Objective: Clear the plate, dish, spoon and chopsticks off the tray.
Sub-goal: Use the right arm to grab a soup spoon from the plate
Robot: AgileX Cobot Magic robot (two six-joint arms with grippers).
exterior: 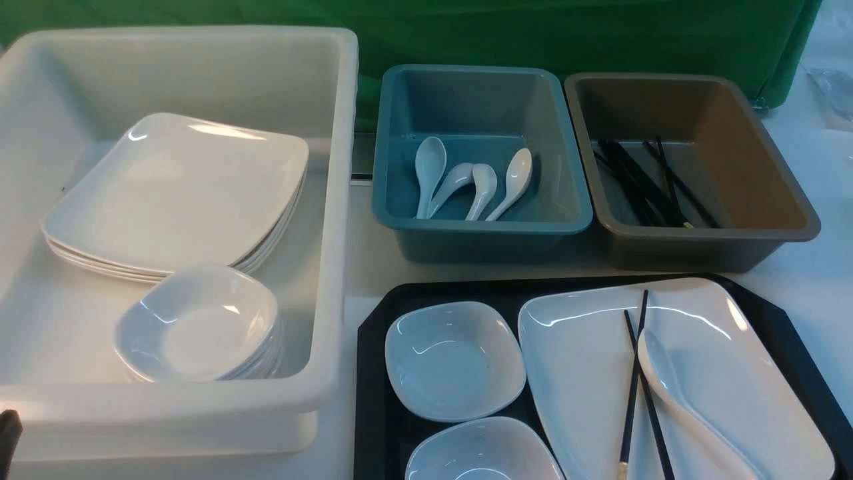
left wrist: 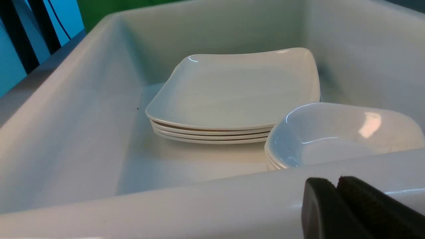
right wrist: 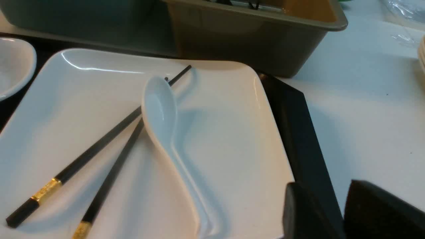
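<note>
Spoon (right wrist: 166, 132) and chopsticks (right wrist: 99, 144) lie on plate (right wrist: 232, 132), itself on tray (right wrist: 294, 126). Right pincer (right wrist: 323, 186) slightly spread beside plate's corner; left pincer (left wrist: 332, 182) pressed together.

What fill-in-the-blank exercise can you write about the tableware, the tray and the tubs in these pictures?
1. The spoon and the chopsticks lie on the plate, which sits on the ____ tray.
2. Beside the plate, the tray carries ____ small bowls.
3. Other white spoons lie in the ____ tub.
4. Other black chopsticks lie in the ____ tub.
Missing words: black; two; blue; brown.
</note>
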